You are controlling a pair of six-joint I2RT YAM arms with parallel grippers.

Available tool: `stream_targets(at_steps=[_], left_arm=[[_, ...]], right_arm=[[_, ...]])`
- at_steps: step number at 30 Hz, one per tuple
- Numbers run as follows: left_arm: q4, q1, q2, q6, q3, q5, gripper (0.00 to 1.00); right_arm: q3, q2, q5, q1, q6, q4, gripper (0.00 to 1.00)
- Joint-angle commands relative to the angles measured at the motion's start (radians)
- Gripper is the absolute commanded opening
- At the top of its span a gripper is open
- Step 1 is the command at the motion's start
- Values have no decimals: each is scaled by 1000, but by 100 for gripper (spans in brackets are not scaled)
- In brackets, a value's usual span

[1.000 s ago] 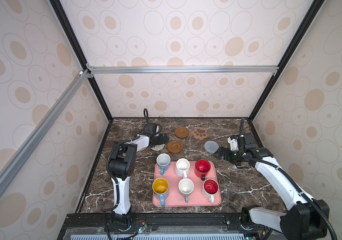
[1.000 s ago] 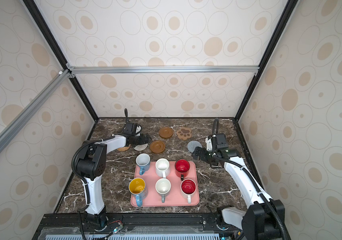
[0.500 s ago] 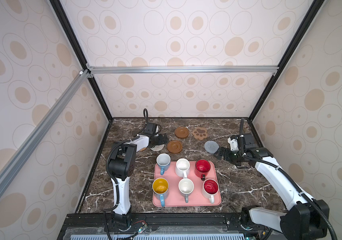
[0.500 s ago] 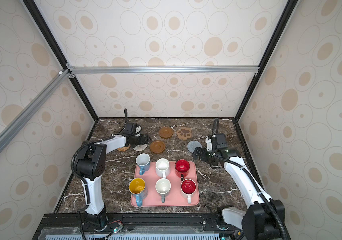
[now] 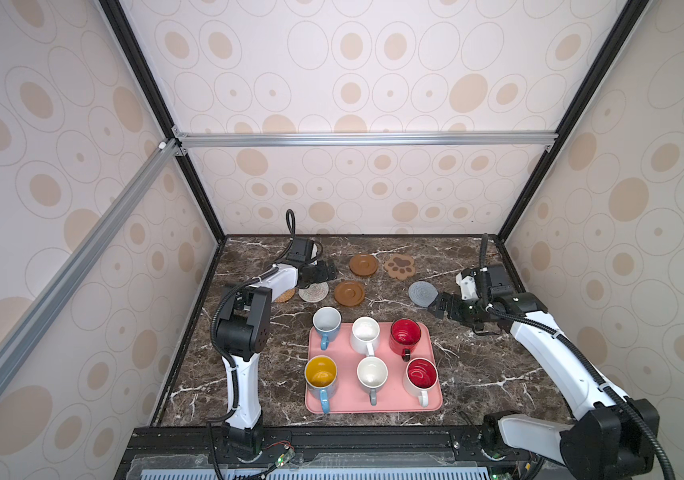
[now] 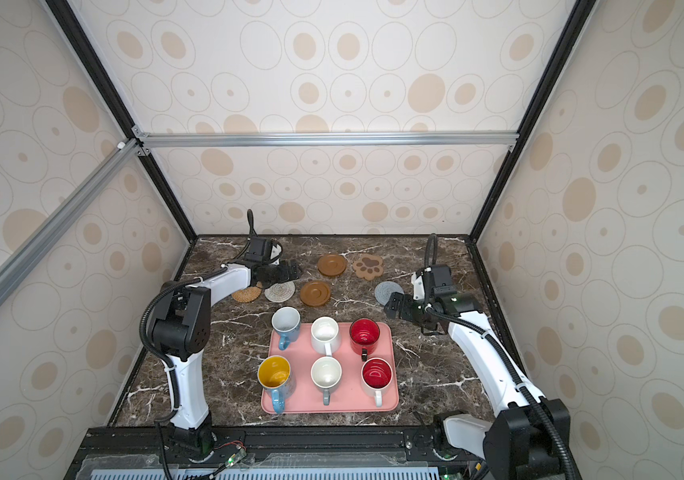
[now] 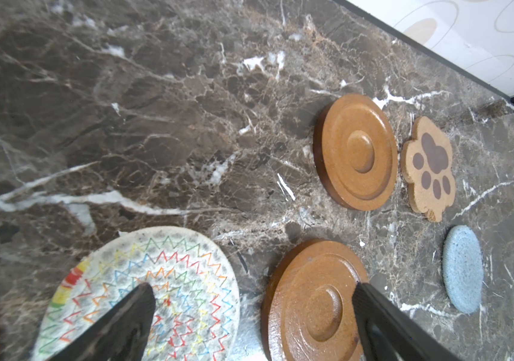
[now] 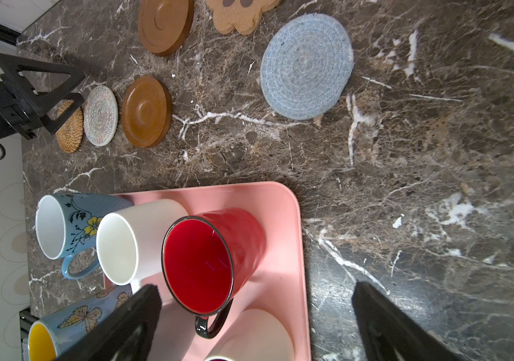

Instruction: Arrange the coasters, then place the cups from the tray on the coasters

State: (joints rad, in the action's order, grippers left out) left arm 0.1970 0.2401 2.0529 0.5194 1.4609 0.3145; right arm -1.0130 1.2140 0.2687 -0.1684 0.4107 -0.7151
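Hovering wide open and empty, left gripper (image 7: 252, 287) above the cream coaster (image 5: 313, 292) toward the table's (image 5: 498, 374) far-left corner, right gripper (image 8: 255, 286) near the blue coaster (image 5: 423, 292) by the right edge, seemingly finishing the layout, with all six cups (image 5: 365, 332) waiting on the tray (image 5: 390, 405) by the front edge.

No writing, brand or number can be read on the cups (image 5: 405, 336), coasters (image 5: 363, 264) or tray (image 5: 394, 405).

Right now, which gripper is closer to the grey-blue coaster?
Right. The right gripper sits open just beside the grey-blue coaster; the left gripper is far off, near the cream coaster.
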Motion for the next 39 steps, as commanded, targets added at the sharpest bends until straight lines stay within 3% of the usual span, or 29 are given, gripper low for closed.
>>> stream_targets(at_steps=[1,18,26,32,39], left_arm=[[-5,-7,-46,15,-23,21,100],[-36,-7,-2,25,-70,35,100],[-46,-8,-54,33,-57,34,100],[-71,-13,-172,53,-83,15,100],[-130,-46,-353,112,-261,-5,100]], right_arm=[[-13,9,-1,-7,-5,-18,100],[-11,30,23,-16,2,-18,100],[-74,68,32,-17,-28,-36,100],[-219,207,81,-38,-66,-66,100],[-466,461,145,-149,-121,-101,100]])
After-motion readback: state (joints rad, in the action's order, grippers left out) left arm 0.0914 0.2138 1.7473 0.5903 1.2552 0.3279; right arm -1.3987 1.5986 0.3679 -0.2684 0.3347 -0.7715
